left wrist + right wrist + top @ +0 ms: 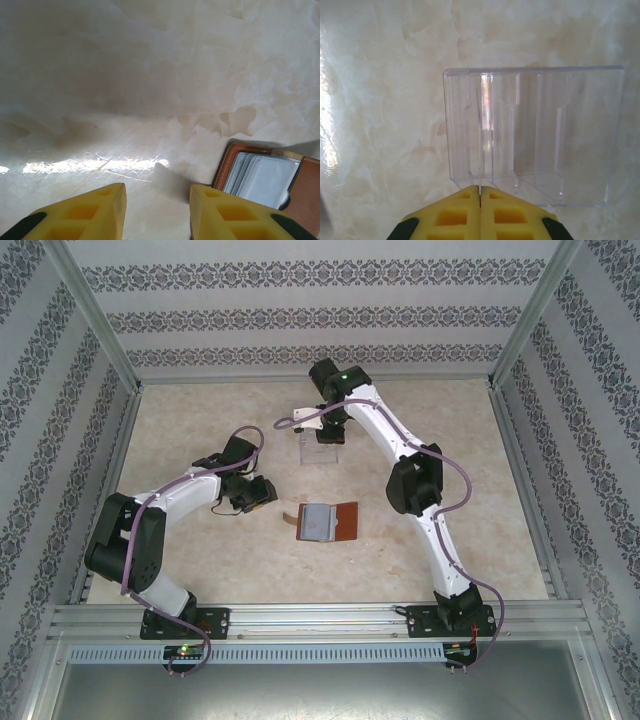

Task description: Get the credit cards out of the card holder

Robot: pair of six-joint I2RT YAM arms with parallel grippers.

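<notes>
One card holder [345, 520] holds a few overlapping clear plastic sleeves, their number unclear. One card [479, 140] sits edge-on in the right gripper [480, 189]. There is one clear tray [560, 135].

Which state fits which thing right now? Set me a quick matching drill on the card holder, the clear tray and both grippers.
Things:
1. card holder
2. clear tray
3. left gripper
4. right gripper

States:
A. jaws parted, empty, hovering beside the card holder
B. lying open on the table, no cards showing in its clear sleeves
C. shut on what looks like a thin card, seen edge-on
D. transparent, standing farther back on the table

Pairs: 1-B, 2-D, 3-A, 4-C
</notes>
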